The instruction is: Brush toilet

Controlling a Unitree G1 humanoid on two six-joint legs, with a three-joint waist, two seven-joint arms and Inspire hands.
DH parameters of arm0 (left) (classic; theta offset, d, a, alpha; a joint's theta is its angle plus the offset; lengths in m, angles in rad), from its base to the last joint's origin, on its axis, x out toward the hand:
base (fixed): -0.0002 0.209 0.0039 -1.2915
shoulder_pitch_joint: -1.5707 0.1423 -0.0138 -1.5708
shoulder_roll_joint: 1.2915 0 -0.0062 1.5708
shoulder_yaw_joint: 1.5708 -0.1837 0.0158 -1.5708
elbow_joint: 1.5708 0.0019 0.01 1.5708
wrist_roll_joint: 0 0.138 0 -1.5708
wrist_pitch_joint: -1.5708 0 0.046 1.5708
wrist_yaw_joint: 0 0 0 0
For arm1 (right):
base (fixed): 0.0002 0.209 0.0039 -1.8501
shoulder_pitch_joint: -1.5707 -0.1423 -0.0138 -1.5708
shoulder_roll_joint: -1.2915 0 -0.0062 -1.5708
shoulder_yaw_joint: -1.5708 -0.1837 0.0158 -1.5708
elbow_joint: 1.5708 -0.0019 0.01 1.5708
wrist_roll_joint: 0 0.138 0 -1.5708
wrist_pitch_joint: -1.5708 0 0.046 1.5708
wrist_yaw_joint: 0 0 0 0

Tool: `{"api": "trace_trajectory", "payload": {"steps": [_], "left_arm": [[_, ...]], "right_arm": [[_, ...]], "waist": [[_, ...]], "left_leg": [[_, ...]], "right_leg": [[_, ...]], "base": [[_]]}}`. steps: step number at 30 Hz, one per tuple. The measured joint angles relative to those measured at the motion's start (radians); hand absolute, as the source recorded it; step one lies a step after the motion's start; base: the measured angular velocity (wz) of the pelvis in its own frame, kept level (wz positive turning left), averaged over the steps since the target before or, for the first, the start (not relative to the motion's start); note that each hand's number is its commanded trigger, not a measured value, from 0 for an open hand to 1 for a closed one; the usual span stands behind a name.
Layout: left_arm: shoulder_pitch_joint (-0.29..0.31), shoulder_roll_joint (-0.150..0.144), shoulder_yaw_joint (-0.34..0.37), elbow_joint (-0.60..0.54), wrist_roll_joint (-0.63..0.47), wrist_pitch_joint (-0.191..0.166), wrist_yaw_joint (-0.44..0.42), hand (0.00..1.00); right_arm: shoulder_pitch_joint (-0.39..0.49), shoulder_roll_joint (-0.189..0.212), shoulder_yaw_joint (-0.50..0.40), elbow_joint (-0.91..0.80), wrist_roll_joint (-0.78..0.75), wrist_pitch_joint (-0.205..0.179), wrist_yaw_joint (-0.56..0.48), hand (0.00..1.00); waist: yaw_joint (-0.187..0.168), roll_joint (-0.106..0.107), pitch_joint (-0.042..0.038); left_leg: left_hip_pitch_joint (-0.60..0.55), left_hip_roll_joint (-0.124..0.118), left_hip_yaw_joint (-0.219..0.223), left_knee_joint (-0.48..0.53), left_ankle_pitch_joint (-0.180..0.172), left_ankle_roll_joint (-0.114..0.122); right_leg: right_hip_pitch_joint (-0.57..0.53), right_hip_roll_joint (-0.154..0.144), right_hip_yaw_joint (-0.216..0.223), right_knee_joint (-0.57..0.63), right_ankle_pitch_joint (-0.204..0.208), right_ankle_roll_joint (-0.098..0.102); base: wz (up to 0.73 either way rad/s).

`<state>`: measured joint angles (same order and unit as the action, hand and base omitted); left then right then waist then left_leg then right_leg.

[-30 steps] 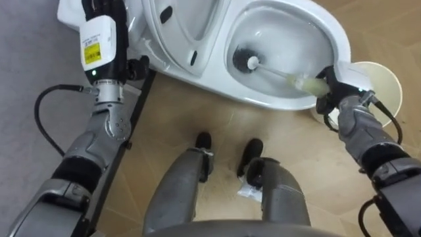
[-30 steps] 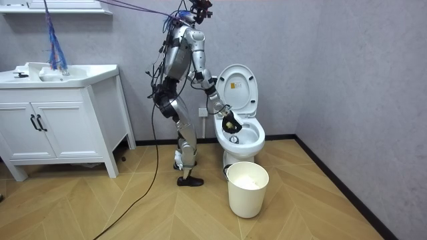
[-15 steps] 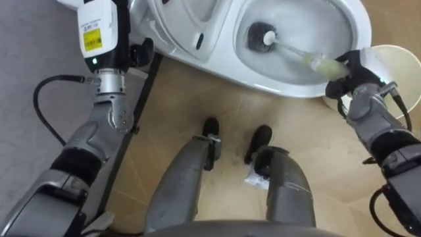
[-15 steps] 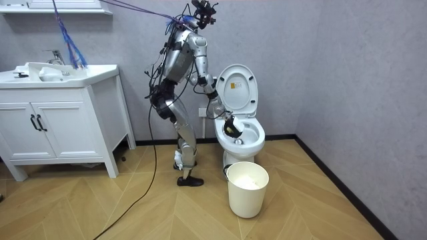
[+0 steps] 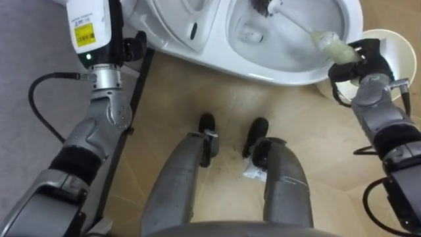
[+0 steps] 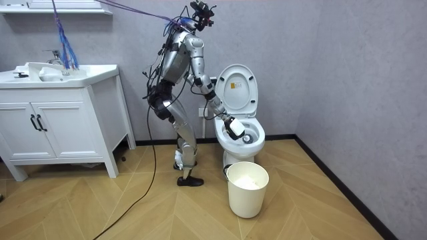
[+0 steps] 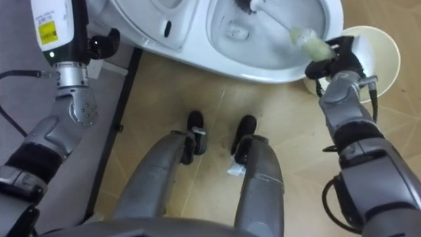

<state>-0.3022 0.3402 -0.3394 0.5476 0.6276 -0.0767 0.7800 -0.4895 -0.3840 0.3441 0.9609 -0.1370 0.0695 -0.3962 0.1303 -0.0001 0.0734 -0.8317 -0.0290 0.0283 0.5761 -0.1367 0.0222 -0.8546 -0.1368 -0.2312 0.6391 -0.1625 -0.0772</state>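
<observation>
The white toilet [image 5: 289, 72] stands in front of me with its lid [image 5: 177, 20] raised. My right hand [image 5: 358, 59] is shut on the pale green grip of the toilet brush [image 5: 332, 47] at the bowl's right rim. The brush's shaft slants across the bowl, and its dark head [image 5: 272, 5] sits against the far inner wall. In the right eye view the same hand [image 7: 335, 56] grips the brush [image 7: 309, 41]. My left forearm [image 5: 89, 39] rises beside the toilet's left side. In the room view I stand bent toward the toilet [image 6: 241, 137], right hand [image 6: 233, 127] over the bowl.
A white bucket [image 5: 398, 62] stands on the wood floor just right of the bowl, behind my right hand, and in the room view [image 6: 247, 189] it is in front of the toilet. A white vanity with a sink [image 6: 60, 120] stands at the room view's left. The grey wall is close behind the toilet.
The brush head has left the drain hole and moved to the bowl's far wall. My right hand stays shut on the grip. The eye views have shifted as my head moved.
</observation>
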Motion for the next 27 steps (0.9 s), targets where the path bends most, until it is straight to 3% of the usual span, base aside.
{"api": "trace_trajectory", "payload": {"steps": [3, 4, 8, 11, 17, 27], "left_arm": [[0.005, -0.002, -0.008, 0.007, 0.000, 0.014, -0.030, 0.00], [0.007, -0.005, -0.019, 0.015, 0.000, 0.021, -0.034, 0.00], [0.057, -0.008, -0.029, 0.020, -0.002, 0.032, -0.047, 0.00], [0.070, -0.010, -0.025, 0.003, -0.005, 0.047, -0.048, 0.00], [0.084, -0.009, -0.010, -0.021, -0.006, 0.049, -0.052, 0.00], [0.121, -0.003, 0.001, -0.061, -0.012, 0.049, -0.046, 0.00]], "right_arm": [[0.015, 0.040, 0.015, -0.003, -0.106, 0.033, 0.006, 1.00], [0.026, 0.037, 0.027, -0.011, -0.162, 0.041, 0.009, 1.00], [0.109, 0.034, 0.067, -0.130, -0.368, 0.102, 0.039, 1.00], [0.138, 0.032, 0.067, -0.219, -0.507, 0.146, 0.062, 1.00], [0.162, 0.020, 0.067, -0.307, -0.663, 0.188, 0.123, 1.00], [0.128, -0.021, 0.108, -0.295, -0.674, 0.211, 0.203, 1.00]], "waist": [[0.002, 0.015, -0.0091], [0.006, 0.028, -0.0170], [0.016, 0.055, -0.0298], [0.017, 0.056, -0.0309], [0.017, 0.056, -0.0309], [0.018, 0.054, -0.0303]], "left_leg": [[0.008, 0.006, -0.005, 0.011, -0.012, -0.006], [0.008, 0.012, -0.009, 0.010, -0.012, -0.006], [0.049, 0.033, -0.007, -0.013, -0.013, -0.008], [0.056, 0.038, -0.005, -0.025, -0.011, -0.013], [0.053, 0.046, -0.009, -0.029, -0.011, -0.018], [0.054, 0.053, -0.018, -0.028, -0.018, -0.025]], "right_leg": [[0.019, 0.005, -0.010, -0.008, 0.004, -0.002], [0.028, 0.013, -0.015, -0.026, 0.012, 0.001], [0.085, 0.045, -0.021, -0.095, 0.040, 0.001], [0.088, 0.051, -0.017, -0.104, 0.043, -0.004], [0.089, 0.059, -0.020, -0.108, 0.038, -0.016], [0.097, 0.069, -0.025, -0.121, 0.042, -0.026]], "base": [[0.00], [-0.11], [-0.14], [-0.05], [0.01], [-0.01]]}}
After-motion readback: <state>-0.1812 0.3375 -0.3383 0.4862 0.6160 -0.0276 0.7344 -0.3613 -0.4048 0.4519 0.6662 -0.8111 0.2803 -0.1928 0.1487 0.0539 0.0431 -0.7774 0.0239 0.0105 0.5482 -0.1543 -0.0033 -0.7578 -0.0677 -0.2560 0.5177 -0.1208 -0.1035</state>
